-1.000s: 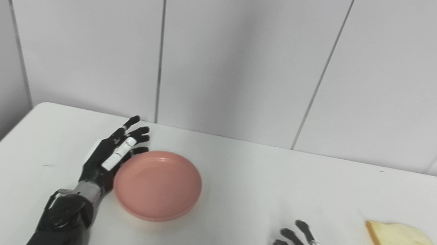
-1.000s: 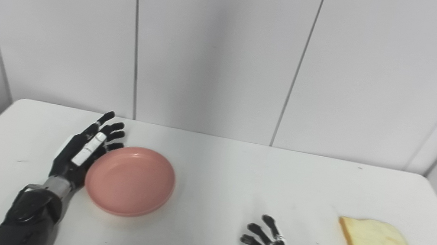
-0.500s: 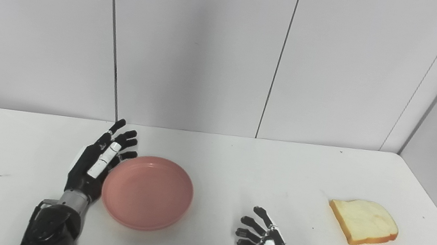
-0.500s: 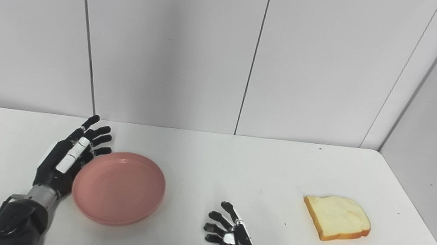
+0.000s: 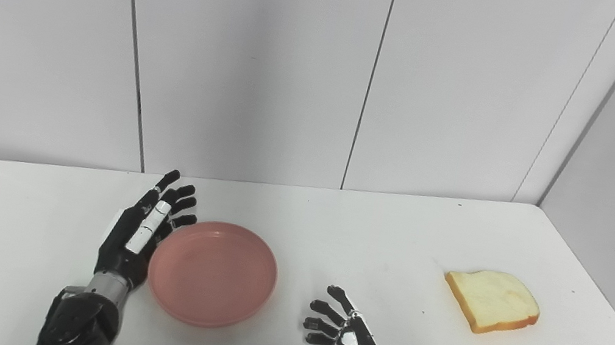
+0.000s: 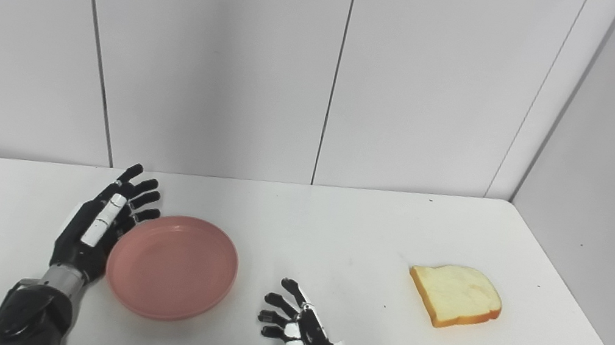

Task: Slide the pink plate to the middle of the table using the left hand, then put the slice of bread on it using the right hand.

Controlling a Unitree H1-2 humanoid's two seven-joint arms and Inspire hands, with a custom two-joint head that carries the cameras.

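Far left on the white table (image 5: 15, 225): a small dark speck near the edge, seen in both views, closer to the frame border in the right eye view

Next, the left hand (image 5: 140, 232), black with a white strip along one finger, set on edge beside the pink plate (image 5: 212, 273). Fingers (image 5: 176, 193) straight and slightly spread, pointing away toward the wall, holding nothing. Palm side pressed against or just beside the plate's left rim; actual contact hard to confirm from either view. Forearm entering from the bottom left, with a silver wrist ring above a dark cuff

Pink plate lying flat and empty, left of the table's middle, shallow rim visible all round

Right of the plate, well apart from it: the right hand (image 5: 340, 335), low near the front edge. Fingers spread wide and gently curled, holding nothing. White forearm casing cut off by the bottom edge

Farther right, well apart from that hand: the slice of bread (image 5: 492, 300), flat on the table, pale crumb on top, golden crust along the near edge

Behind all: a pale panelled wall (image 5: 251, 59) with vertical seams. More of the right-hand side wall, and the table's right edge running to the bottom corner, shown in the right eye view only; a sliver of the left wall corner shown in the left eye view only
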